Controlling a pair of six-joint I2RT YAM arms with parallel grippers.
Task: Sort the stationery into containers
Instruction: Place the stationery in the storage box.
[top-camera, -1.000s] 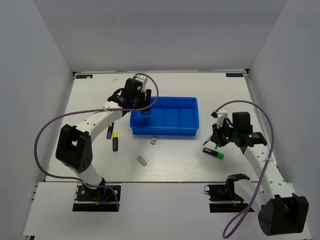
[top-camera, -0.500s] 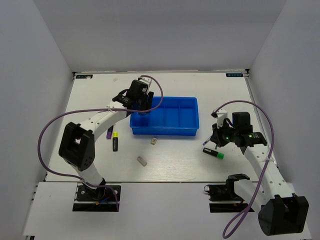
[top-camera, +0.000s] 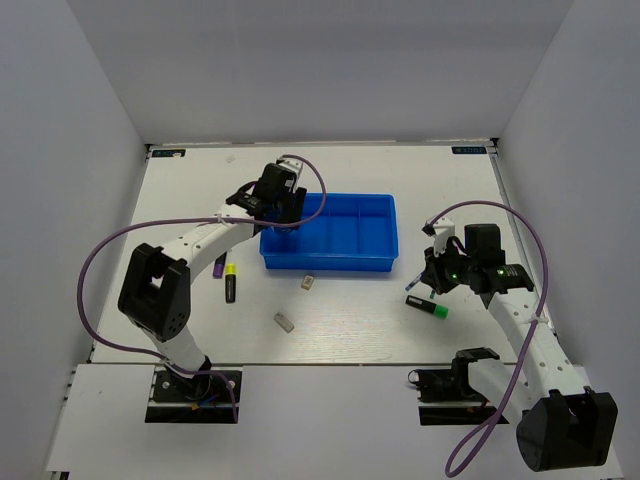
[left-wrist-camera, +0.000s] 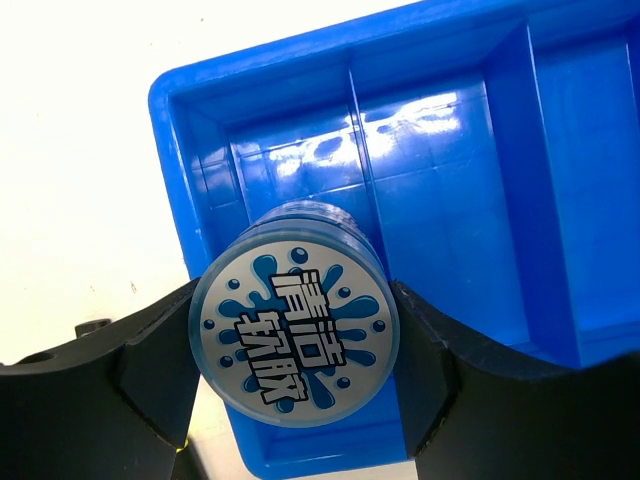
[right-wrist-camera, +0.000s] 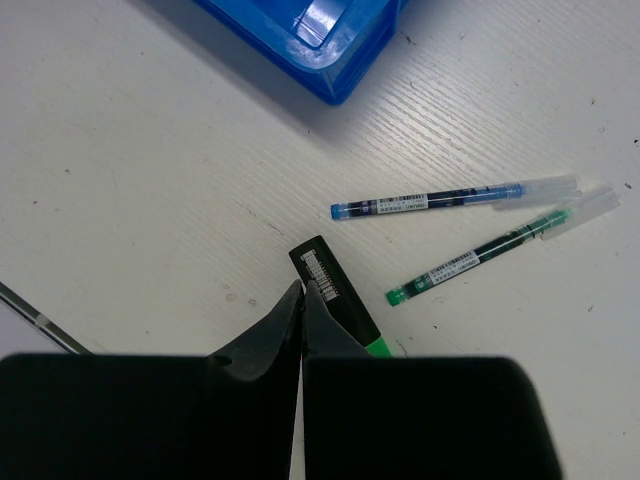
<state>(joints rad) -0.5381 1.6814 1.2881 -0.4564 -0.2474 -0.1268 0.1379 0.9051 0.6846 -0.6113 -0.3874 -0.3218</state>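
My left gripper (top-camera: 283, 203) is shut on the round tub with a blue-and-white lid (left-wrist-camera: 295, 340) and holds it over the leftmost compartment of the blue tray (top-camera: 330, 264). In the left wrist view the tray (left-wrist-camera: 450, 200) shows bare compartments below the tub. My right gripper (top-camera: 432, 276) is shut and empty, low over the table right of the tray. Its tips (right-wrist-camera: 302, 290) are beside a black marker with a green end (right-wrist-camera: 335, 285). A thin blue pen (right-wrist-camera: 430, 200) and a thin green pen (right-wrist-camera: 480, 255) lie just beyond it.
Left of the tray lie a purple-ended marker (top-camera: 219, 263) and a yellow-green-ended marker (top-camera: 230, 284). Two small erasers (top-camera: 308, 282) (top-camera: 284, 321) lie in front of the tray. The green-ended marker (top-camera: 427, 306) lies by the right arm. White walls enclose the table.
My left gripper has moved down a little with the tub, over the tray's left end. The right arm has not moved.
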